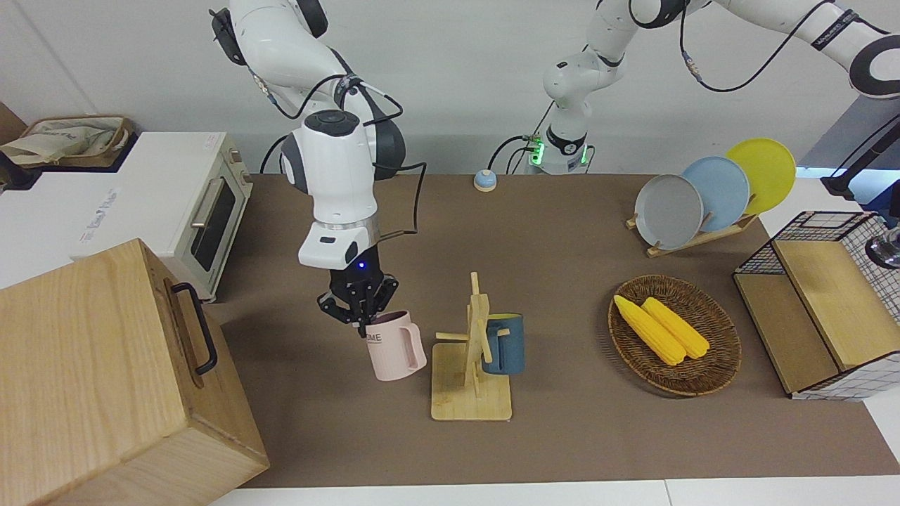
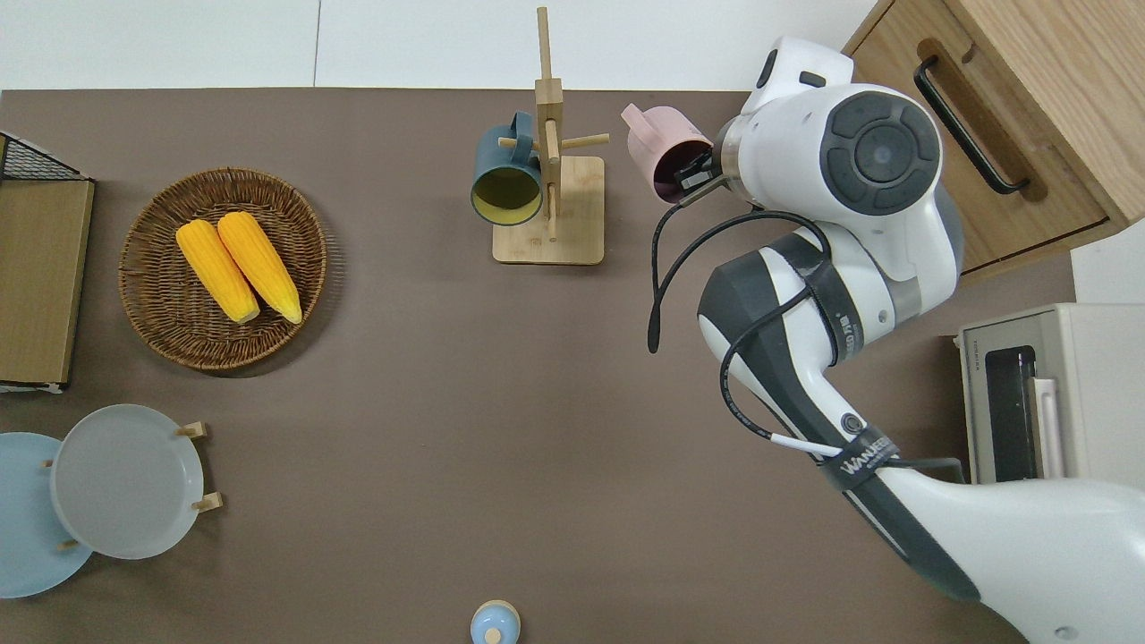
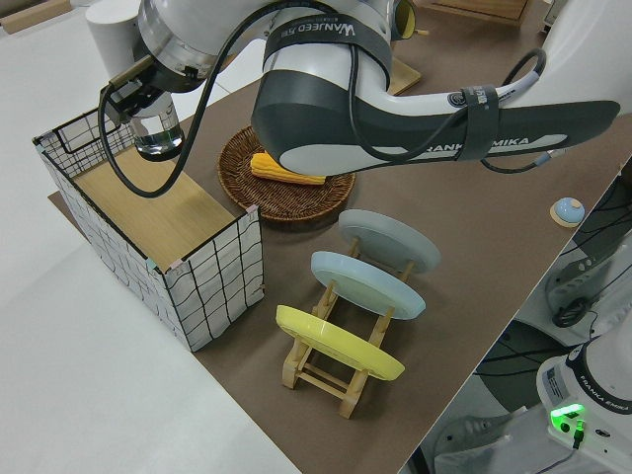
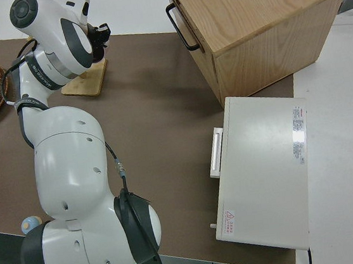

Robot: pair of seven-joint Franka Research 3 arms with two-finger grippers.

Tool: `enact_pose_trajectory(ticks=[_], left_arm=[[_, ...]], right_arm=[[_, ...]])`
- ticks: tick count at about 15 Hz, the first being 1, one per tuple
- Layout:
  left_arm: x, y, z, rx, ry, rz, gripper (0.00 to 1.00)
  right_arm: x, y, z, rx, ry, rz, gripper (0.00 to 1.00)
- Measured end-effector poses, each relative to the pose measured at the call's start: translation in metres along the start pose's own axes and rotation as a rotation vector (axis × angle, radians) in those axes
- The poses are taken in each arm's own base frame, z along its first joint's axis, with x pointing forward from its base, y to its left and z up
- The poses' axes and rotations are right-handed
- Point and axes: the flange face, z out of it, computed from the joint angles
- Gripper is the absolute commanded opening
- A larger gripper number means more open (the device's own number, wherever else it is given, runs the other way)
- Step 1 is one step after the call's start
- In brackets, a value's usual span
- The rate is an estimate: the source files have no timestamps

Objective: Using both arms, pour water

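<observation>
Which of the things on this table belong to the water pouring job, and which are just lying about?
In the job:
- right gripper, holding the pink ceramic mug by its rim
- left gripper, holding a clear drinking glass

Lying about:
- dark blue mug on the wooden mug stand
- wicker basket with two yellow corn cobs
- three plates in a rack
- white toaster oven

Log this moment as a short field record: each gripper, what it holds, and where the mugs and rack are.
right gripper: shut on the pink mug at its rim
pink mug: off the mug rack, in the air over bare table beside the rack, toward the right arm's end
blue mug: hanging on the mug rack
left gripper: shut on a clear glass, over the wire-sided wooden shelf
</observation>
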Motion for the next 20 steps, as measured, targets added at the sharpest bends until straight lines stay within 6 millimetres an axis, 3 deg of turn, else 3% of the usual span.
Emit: enact_pose_trajectory(ticks=[11,15,20], left_arm=[[0.009,0.026,-0.061,-0.016,-0.034,-0.058,0.00],[0.013,0.045,-0.072,-0.017,-0.053,-0.058,0.00],[0.011,0.069,-0.068,-0.004,-0.094,-0.040,0.00]], right_arm=[[-0.015,0.052,-0.017,0.024,-0.037,0.006,0.000],[-0.035,0.074,-0.019,0.050,-0.132,0.061,0.000],[-0.073,0.061,-0.022,0.062,-0.325,0.054,0.000]])
